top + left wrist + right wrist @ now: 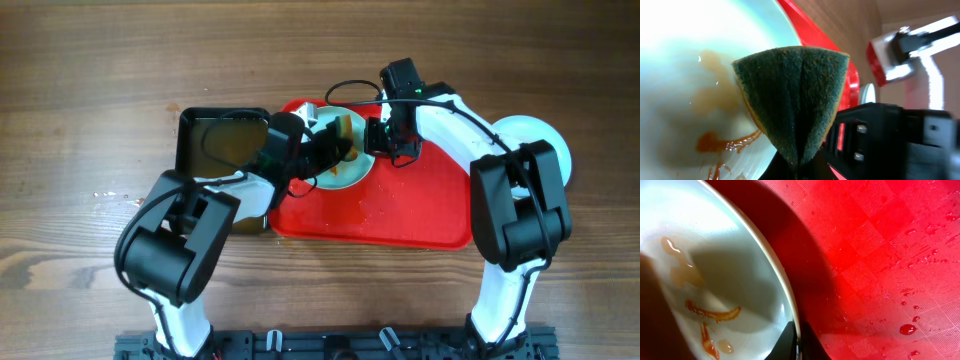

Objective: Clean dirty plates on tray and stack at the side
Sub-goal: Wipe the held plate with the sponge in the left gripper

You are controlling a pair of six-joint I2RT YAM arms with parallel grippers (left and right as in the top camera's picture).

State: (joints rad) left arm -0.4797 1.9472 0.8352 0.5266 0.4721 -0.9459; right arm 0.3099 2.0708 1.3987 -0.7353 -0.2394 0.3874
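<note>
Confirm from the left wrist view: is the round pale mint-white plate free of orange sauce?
No: orange sauce smears lie on the round pale mint-white plate, beside the folded green scouring sponge.

- No text, label, brand, number or sign can be read in any of the three views.
- The small pale marks on the black plastic housing (875,135) in the left wrist view are too blurred to tell whether they are lettering.
</note>
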